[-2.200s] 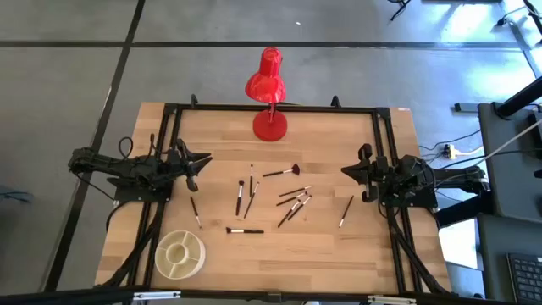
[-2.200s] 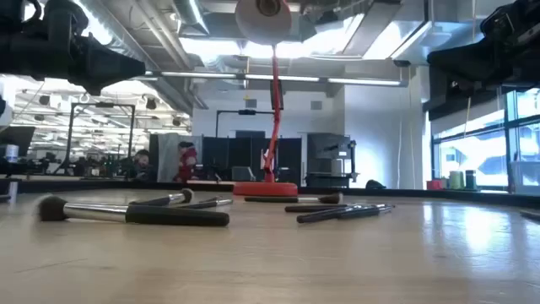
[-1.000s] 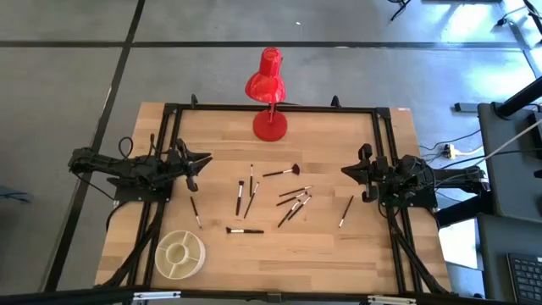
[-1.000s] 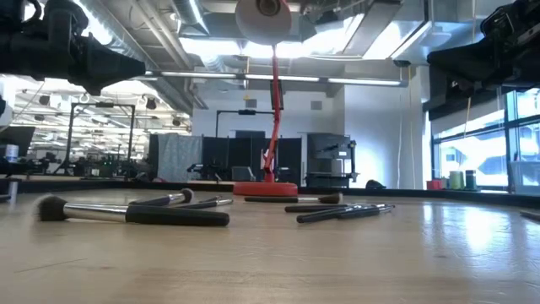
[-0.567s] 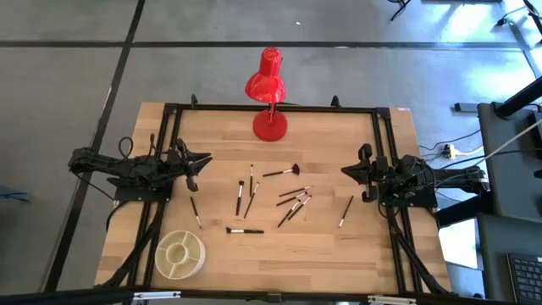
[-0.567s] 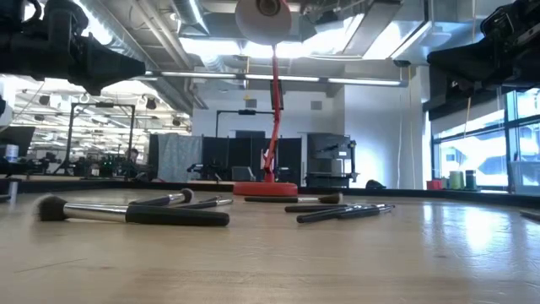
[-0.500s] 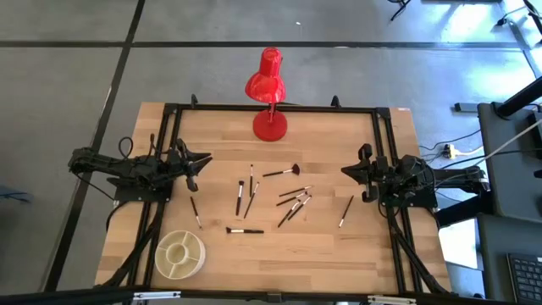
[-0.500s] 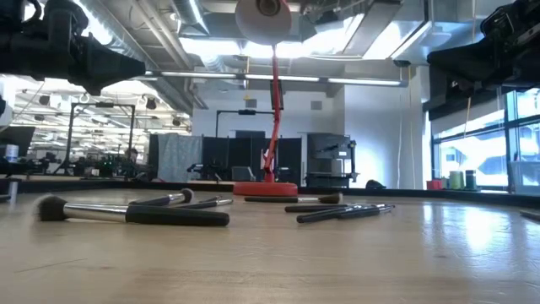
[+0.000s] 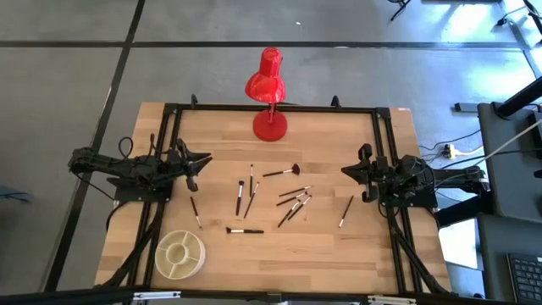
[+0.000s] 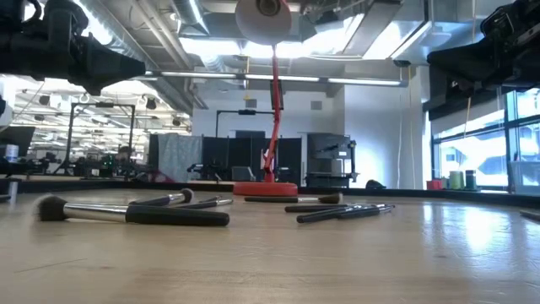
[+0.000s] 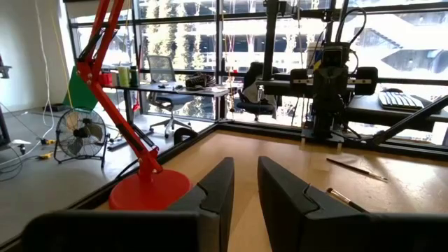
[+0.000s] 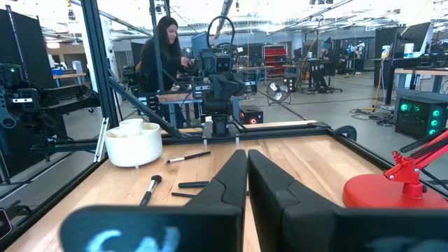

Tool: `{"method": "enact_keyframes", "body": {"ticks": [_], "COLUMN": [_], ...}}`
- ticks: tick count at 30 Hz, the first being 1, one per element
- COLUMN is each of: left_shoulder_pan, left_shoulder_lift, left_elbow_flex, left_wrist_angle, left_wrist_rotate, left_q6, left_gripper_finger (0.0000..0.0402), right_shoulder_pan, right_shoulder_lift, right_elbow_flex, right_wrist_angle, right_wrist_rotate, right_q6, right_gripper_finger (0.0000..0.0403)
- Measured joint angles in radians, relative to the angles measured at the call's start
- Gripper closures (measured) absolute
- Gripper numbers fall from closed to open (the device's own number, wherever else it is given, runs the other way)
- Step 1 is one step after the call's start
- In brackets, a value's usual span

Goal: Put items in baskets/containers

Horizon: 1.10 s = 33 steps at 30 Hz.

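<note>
nothing moved; left fingers (image 11: pixel 220 189) slightly apart, right fingers (image 12: pixel 234 175) nearly closed, empty

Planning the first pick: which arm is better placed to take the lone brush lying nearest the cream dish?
Left. The thin dark-handled brush lies on the left arm's side, just in front of the left gripper and near the round cream divided dish. The right gripper waits across the table, beyond the other brushes.

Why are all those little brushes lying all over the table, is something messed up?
Nothing looks broken or spilled. The makeup brushes lie scattered flat across the middle of the table at different angles, none in the cream dish yet. The red lamp stands upright at the far edge. The left gripper and right gripper wait at the sides.
</note>
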Motion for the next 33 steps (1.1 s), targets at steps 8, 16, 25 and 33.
{"method": "enact_keyframes", "body": {"ticks": [8,16,25,33], "left_shoulder_pan": [0.000,0.000,0.000,0.058], "left_shoulder_lift": [0.000,0.000,0.000,0.037], "left_elbow_flex": [0.000,0.000,0.000,0.000], "left_wrist_angle": [0.000,0.003,0.054,0.008], "left_wrist_rotate": [0.000,0.000,0.000,-0.112], "left_q6": [0.000,-0.001,-0.053,0.038], "left_gripper_finger": [0.0341,0.0341,0.0341,0.0341], "right_shoulder_pan": [0.000,0.000,0.000,-0.001], "right_shoulder_lift": [0.000,0.000,0.003,0.093], "right_elbow_flex": [0.000,0.000,0.000,-0.001], "right_wrist_angle": [0.000,0.068,0.206,0.219], "right_wrist_rotate": [0.000,-0.001,-0.043,0.248], "right_q6": [0.000,0.019,0.084,0.150], "right_gripper_finger": [0.0386,0.0386,0.0386,0.0386]}}
